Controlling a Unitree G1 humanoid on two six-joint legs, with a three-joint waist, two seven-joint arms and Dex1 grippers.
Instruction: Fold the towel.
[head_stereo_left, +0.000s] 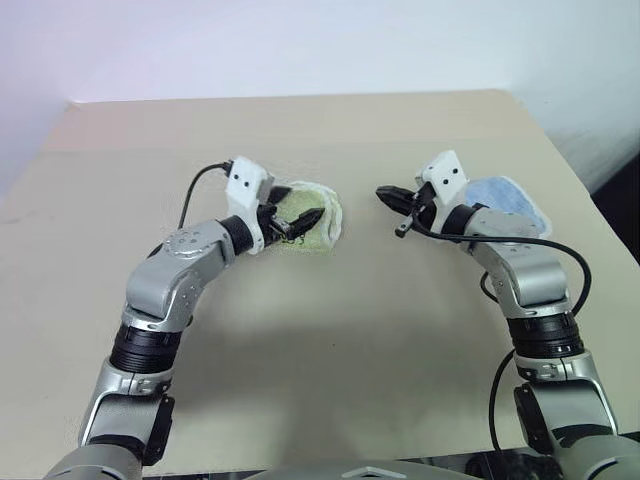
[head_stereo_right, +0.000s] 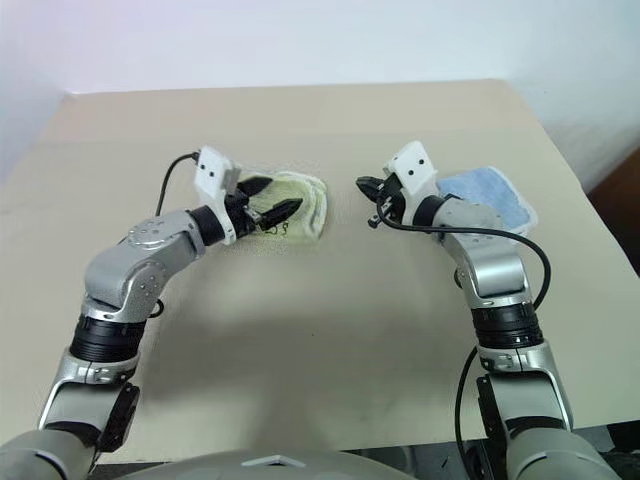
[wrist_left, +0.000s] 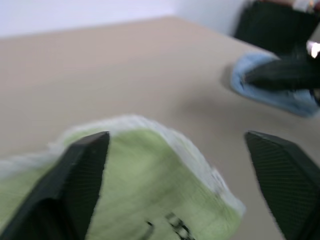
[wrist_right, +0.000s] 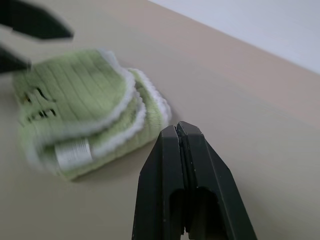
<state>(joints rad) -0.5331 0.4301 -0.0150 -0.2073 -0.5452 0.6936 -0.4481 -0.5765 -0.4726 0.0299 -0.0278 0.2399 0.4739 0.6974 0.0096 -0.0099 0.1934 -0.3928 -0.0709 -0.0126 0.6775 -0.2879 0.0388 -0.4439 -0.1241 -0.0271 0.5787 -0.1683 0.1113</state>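
The towel (head_stereo_right: 290, 212) lies folded into a small stack on the surface (head_stereo_right: 330, 330), the left pincer (head_stereo_right: 268, 198) spread wide just over it — apparently letting the fold settle — while the right pincer (head_stereo_right: 367, 186) hangs clenched and empty alongside.

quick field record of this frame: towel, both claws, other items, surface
towel: light yellow-green towel, folded into a small layered bundle with white edging, dark printed mark on top, lying on the table
left claw: left claw open, fingers spread over the towel, not gripping it
right claw: right claw shut, empty, apart from the towel on its left
other: light blue folded towel lying behind the right arm
surface: beige table
task state: towel looks folded and released
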